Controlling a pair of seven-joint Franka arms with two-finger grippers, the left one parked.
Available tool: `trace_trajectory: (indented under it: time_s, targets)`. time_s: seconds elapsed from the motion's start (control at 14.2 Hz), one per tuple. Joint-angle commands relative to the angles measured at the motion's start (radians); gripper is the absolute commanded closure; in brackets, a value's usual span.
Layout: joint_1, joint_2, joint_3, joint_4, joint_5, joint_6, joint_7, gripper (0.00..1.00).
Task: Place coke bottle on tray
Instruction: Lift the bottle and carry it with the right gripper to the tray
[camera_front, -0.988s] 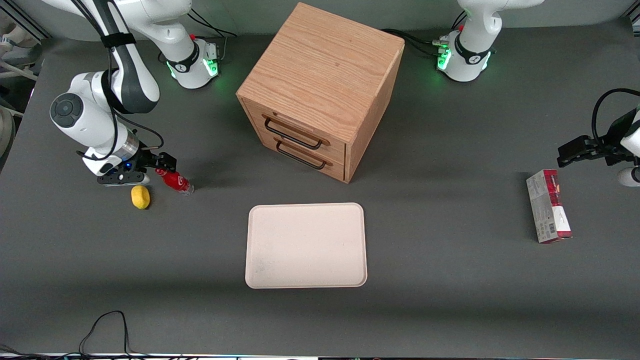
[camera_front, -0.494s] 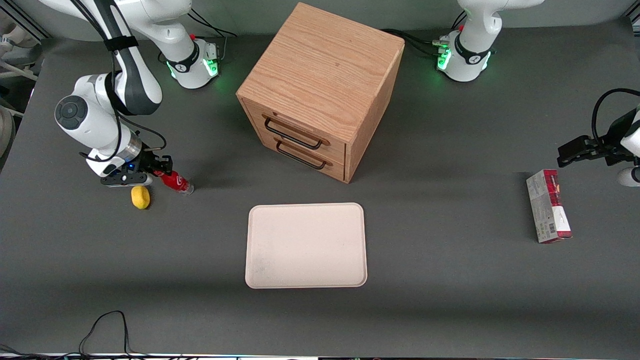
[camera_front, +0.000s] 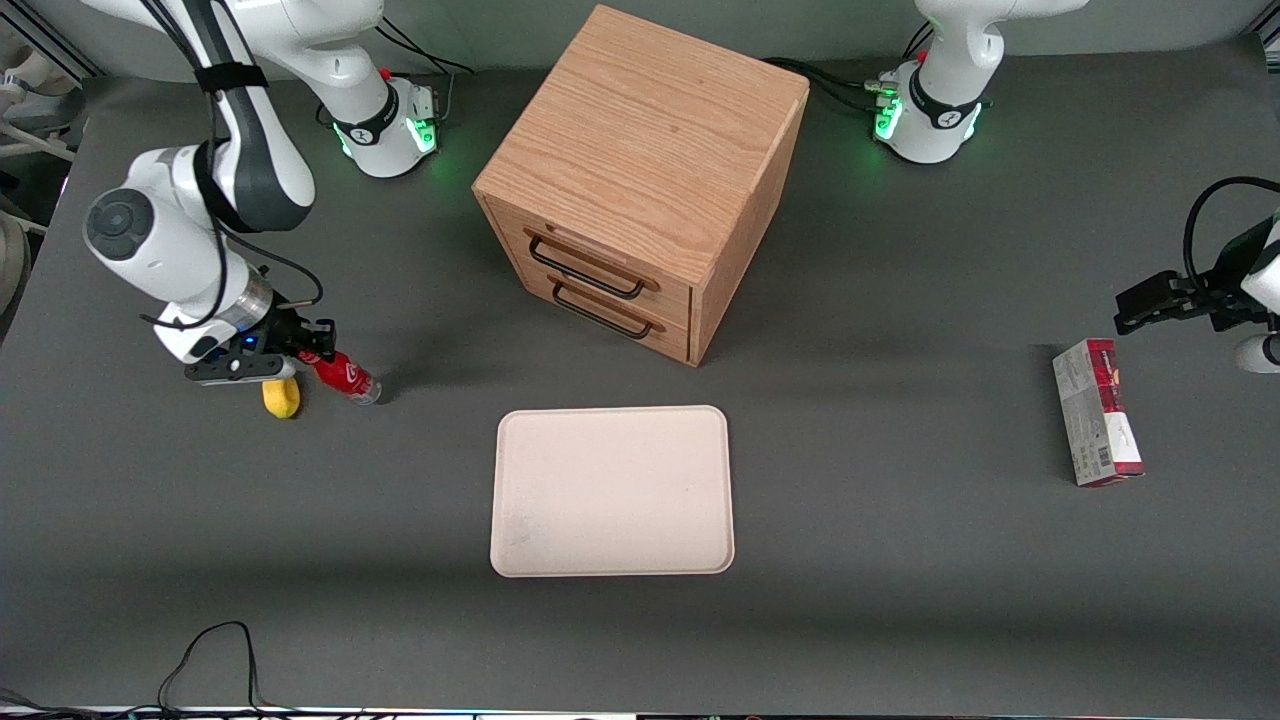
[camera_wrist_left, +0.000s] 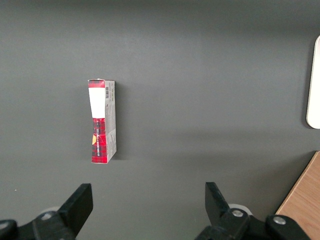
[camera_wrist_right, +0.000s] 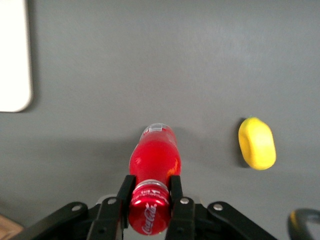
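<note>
The small red coke bottle (camera_front: 345, 377) with a red cap is held tilted, its clear base low over the table, at the working arm's end. My right gripper (camera_front: 305, 356) is shut on its neck just below the cap. In the right wrist view the bottle (camera_wrist_right: 152, 160) hangs between the two black fingers (camera_wrist_right: 125, 187), cap toward the camera. The beige tray (camera_front: 612, 490) lies flat in the table's middle, nearer the front camera than the cabinet; its edge shows in the right wrist view (camera_wrist_right: 15, 55).
A yellow lemon-like object (camera_front: 282, 397) lies on the table right beside the gripper, also in the right wrist view (camera_wrist_right: 256, 143). A wooden drawer cabinet (camera_front: 640, 180) stands mid-table. A red and white box (camera_front: 1096, 425) lies toward the parked arm's end.
The gripper and the bottle have shifted slightly toward the working arm's end and a little nearer the front camera, so the gripper now partly covers the yellow object.
</note>
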Motion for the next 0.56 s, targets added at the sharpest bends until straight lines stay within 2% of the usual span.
trace_trajectory:
  time_s: [0.0,0.35,0.49]
  targets:
    - [0.006,0.111,0.022,0.358,0.030,-0.284,0.012,0.90]
    - [0.005,0.308,0.039,0.888,0.030,-0.656,0.010,0.89]
    - [0.005,0.397,0.054,1.061,0.029,-0.742,0.010,0.88]
